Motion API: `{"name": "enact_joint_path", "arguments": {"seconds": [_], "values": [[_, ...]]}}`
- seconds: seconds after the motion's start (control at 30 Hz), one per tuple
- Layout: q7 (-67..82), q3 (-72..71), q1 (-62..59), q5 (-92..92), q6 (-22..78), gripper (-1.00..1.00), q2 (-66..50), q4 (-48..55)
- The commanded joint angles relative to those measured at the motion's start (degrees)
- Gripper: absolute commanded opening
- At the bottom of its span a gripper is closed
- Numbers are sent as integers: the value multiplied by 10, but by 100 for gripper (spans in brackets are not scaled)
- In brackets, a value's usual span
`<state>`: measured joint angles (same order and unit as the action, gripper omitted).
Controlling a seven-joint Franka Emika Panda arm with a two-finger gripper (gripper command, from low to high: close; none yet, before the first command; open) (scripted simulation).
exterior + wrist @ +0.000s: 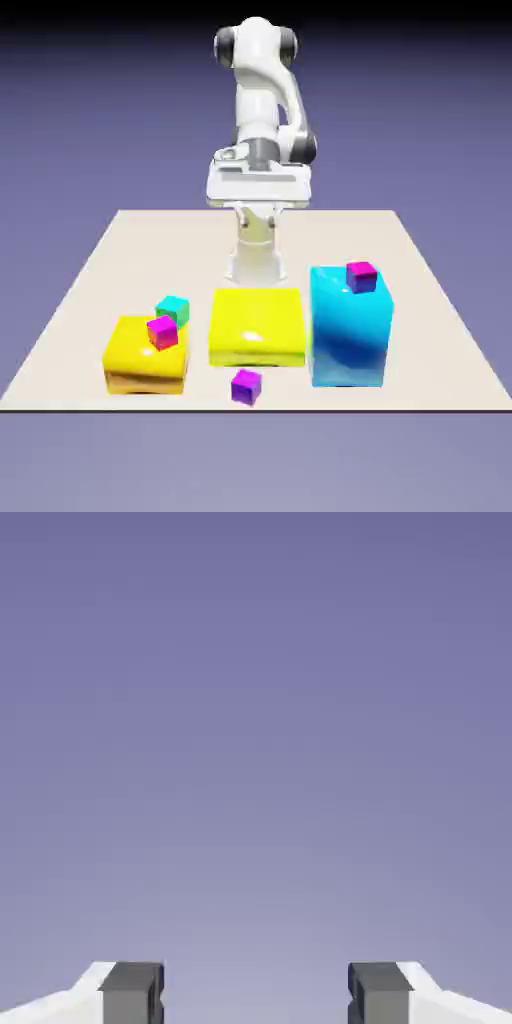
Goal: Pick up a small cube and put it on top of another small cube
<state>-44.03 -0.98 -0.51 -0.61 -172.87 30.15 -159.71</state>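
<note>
Nearest sits the small violet cube (246, 386), alone on the table (440, 340) in front of the middle yellow block (256, 325). Far back, the gripper (256, 994) is wide apart, empty, with only blue-violet backdrop ahead.

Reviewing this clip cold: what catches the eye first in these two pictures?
Three big glossy blocks in a row: a tall cyan block at the exterior view's right, carrying a magenta cube, and two low yellow blocks, the left one carrying a teal cube and a magenta cube. The violet-purple cube sits alone in front. The gripper is open on bare backdrop.
</note>
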Motion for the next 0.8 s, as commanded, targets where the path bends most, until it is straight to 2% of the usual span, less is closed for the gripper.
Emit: {"name": "enact_joint_path", "arguments": {"seconds": [0.0, 0.77], "values": [[-13, -8, -10, -5, 9, 0, -21, 11], [-313, -195, -238, -120, 226, 0, -498, 257]]}}
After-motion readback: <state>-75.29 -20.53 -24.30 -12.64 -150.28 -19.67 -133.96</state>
